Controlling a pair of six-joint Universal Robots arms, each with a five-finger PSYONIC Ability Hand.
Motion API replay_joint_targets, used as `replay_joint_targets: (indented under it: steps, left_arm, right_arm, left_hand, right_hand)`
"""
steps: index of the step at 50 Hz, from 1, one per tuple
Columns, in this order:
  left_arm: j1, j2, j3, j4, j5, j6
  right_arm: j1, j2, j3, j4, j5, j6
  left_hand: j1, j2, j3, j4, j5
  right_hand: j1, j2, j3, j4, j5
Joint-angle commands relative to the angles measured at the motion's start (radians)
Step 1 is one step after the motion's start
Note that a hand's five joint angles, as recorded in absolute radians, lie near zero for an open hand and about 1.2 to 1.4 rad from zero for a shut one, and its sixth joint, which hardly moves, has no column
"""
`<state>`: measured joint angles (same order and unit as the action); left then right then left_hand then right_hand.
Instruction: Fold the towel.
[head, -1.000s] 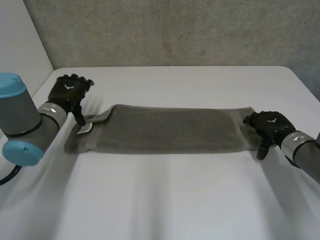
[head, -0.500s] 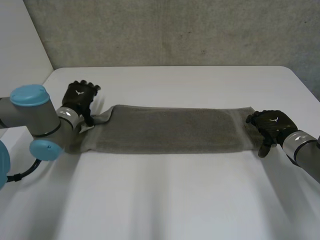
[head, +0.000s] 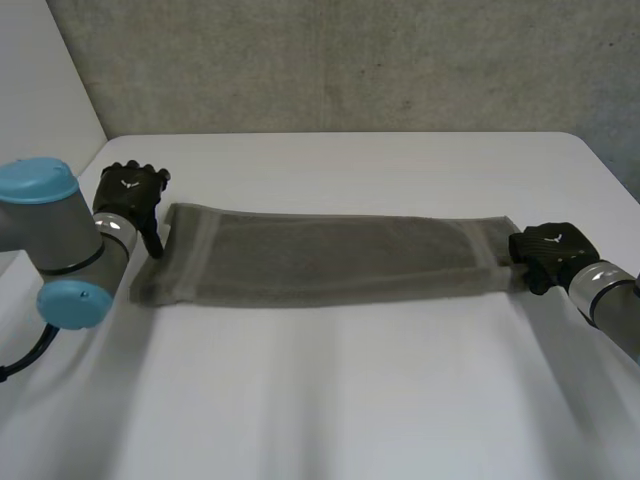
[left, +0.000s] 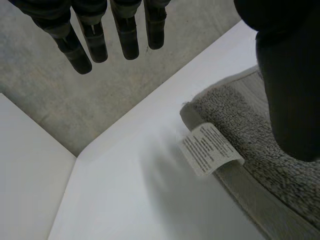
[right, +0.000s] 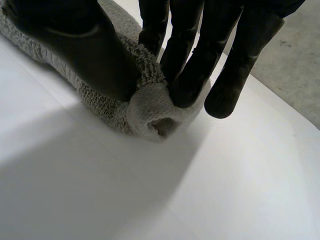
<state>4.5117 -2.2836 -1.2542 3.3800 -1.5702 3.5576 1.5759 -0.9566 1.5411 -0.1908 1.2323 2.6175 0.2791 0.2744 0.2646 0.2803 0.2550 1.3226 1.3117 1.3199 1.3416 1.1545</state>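
- towel (head: 320, 255) lies flat on the white table (head: 330, 400), long axis running from hand to hand.
- left hand (head: 130, 188) sits just beside the towel's left end, fingers straight and spread, holding nothing.
- right hand (head: 550, 250) pinches the towel's right end between thumb and fingers.
- bare table lies all round the towel; a leftward fold looks unobstructed.

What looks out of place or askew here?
The towel is bunched into a roll at the end pinched by the right hand; near the left hand, a white label sticks out from its corner.
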Motion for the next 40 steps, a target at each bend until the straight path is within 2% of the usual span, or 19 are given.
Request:
replay_joint_targets:
  steps: [1, 9, 11, 14, 18, 20, 22, 23, 25, 26, 27, 28, 30, 31, 33, 34, 36, 39, 40]
  left_arm:
    - [-0.028, 0.13, -0.105, 0.004, -0.001, 0.0]
    - [-0.04, 0.228, -0.188, 0.006, -0.001, -0.023]
    - [-0.046, 0.254, -0.203, 0.004, -0.004, -0.068]
    - [-0.049, 0.271, -0.203, 0.004, -0.004, -0.095]
    - [-0.055, 0.315, -0.2, -0.004, -0.004, -0.183]
    - [-0.065, 0.325, -0.192, -0.005, -0.005, -0.21]
    - [-0.091, 0.335, -0.168, -0.004, -0.004, -0.253]
    - [-0.091, 0.335, -0.168, -0.004, -0.004, -0.253]
    - [-0.114, 0.337, -0.13, -0.008, -0.008, -0.275]
    - [-0.114, 0.337, -0.129, -0.008, -0.008, -0.275]
    - [-0.124, 0.335, -0.116, -0.008, -0.01, -0.278]
    - [-0.125, 0.335, -0.116, -0.008, -0.01, -0.278]
    - [-0.144, 0.335, -0.1, -0.008, -0.011, -0.278]
    - [-0.144, 0.335, -0.1, -0.008, -0.011, -0.278]
    - [-0.158, 0.329, -0.09, -0.008, -0.013, -0.278]
    - [-0.158, 0.329, -0.09, -0.008, -0.013, -0.278]
    - [-0.161, 0.326, -0.09, -0.008, -0.013, -0.278]
    - [-0.171, 0.322, -0.091, -0.008, -0.013, -0.276]
    - [-0.172, 0.319, -0.093, -0.008, -0.013, -0.276]
  right_arm:
    - [-0.043, -0.037, 0.004, 0.022, -0.002, -0.016]
    - [-0.194, -0.113, 0.008, 0.125, -0.036, -0.175]
    - [-0.252, -0.116, -0.025, 0.177, -0.043, -0.273]
    - [-0.267, -0.12, -0.076, 0.224, -0.039, -0.345]
    - [-0.248, -0.134, -0.136, 0.269, -0.04, -0.356]
    - [-0.205, -0.137, -0.171, 0.283, -0.04, -0.344]
    - [-0.06, -0.137, -0.246, 0.289, -0.037, -0.303]
    - [-0.059, -0.137, -0.246, 0.289, -0.037, -0.303]
    - [0.117, -0.136, -0.34, 0.287, -0.031, -0.266]
    - [0.118, -0.136, -0.34, 0.287, -0.031, -0.266]
    - [0.206, -0.128, -0.384, 0.284, -0.031, -0.257]
    - [0.207, -0.128, -0.384, 0.284, -0.031, -0.257]
    - [0.373, -0.091, -0.462, 0.281, -0.027, -0.244]
    - [0.374, -0.091, -0.463, 0.281, -0.027, -0.244]
    - [0.543, 0.02, -0.539, 0.281, -0.025, -0.244]
    - [0.544, 0.021, -0.539, 0.281, -0.025, -0.244]
    - [0.675, 0.125, -0.611, 0.274, -0.022, -0.244]
    - [0.722, 0.173, -0.638, 0.263, -0.019, -0.247]
    - [0.752, 0.215, -0.66, 0.254, -0.011, -0.246]
  left_hand:
    - [-0.077, -0.073, -0.063, -0.079, -0.228]
    - [-0.089, -0.084, -0.075, -0.09, -0.24]
    - [-0.089, -0.084, -0.075, -0.09, -0.24]
    - [-0.089, -0.084, -0.075, -0.09, -0.24]
    - [-0.089, -0.084, -0.075, -0.09, -0.24]
    - [-0.089, -0.084, -0.075, -0.09, -0.24]
    - [-0.089, -0.084, -0.075, -0.09, -0.24]
    - [-0.089, -0.084, -0.075, -0.09, -0.24]
    - [-0.089, -0.084, -0.075, -0.09, -0.24]
    - [-0.089, -0.084, -0.075, -0.09, -0.24]
    - [-0.089, -0.084, -0.075, -0.09, -0.24]
    - [-0.089, -0.084, -0.075, -0.09, -0.24]
    - [-0.089, -0.084, -0.075, -0.09, -0.24]
    - [-0.089, -0.084, -0.075, -0.09, -0.24]
    - [-0.089, -0.084, -0.075, -0.09, -0.24]
    - [-0.089, -0.084, -0.075, -0.09, -0.24]
    - [-0.089, -0.084, -0.075, -0.09, -0.24]
    - [-0.089, -0.084, -0.075, -0.09, -0.24]
    - [-0.089, -0.084, -0.075, -0.09, -0.24]
  right_hand:
    - [0.074, 0.085, 0.076, 0.055, 0.067]
    - [0.074, 0.085, 0.076, 0.055, 0.067]
    - [0.074, 0.085, 0.076, 0.055, 0.067]
    - [0.074, 0.085, 0.076, 0.055, 0.067]
    - [0.074, 0.085, 0.076, 0.055, 0.067]
    - [0.074, 0.085, 0.076, 0.055, 0.067]
    - [0.074, 0.085, 0.076, 0.055, 0.067]
    - [0.074, 0.085, 0.076, 0.055, 0.067]
    - [0.074, 0.085, 0.076, 0.055, 0.067]
    - [0.074, 0.085, 0.076, 0.055, 0.067]
    - [0.074, 0.085, 0.076, 0.055, 0.067]
    - [0.074, 0.085, 0.076, 0.055, 0.067]
    - [0.074, 0.085, 0.076, 0.055, 0.067]
    - [0.074, 0.085, 0.076, 0.055, 0.067]
    - [0.074, 0.085, 0.076, 0.055, 0.067]
    - [0.074, 0.085, 0.076, 0.055, 0.067]
    - [0.074, 0.085, 0.076, 0.055, 0.067]
    - [0.074, 0.085, 0.076, 0.055, 0.067]
    - [-0.004, 0.007, -0.001, -0.023, -0.01]
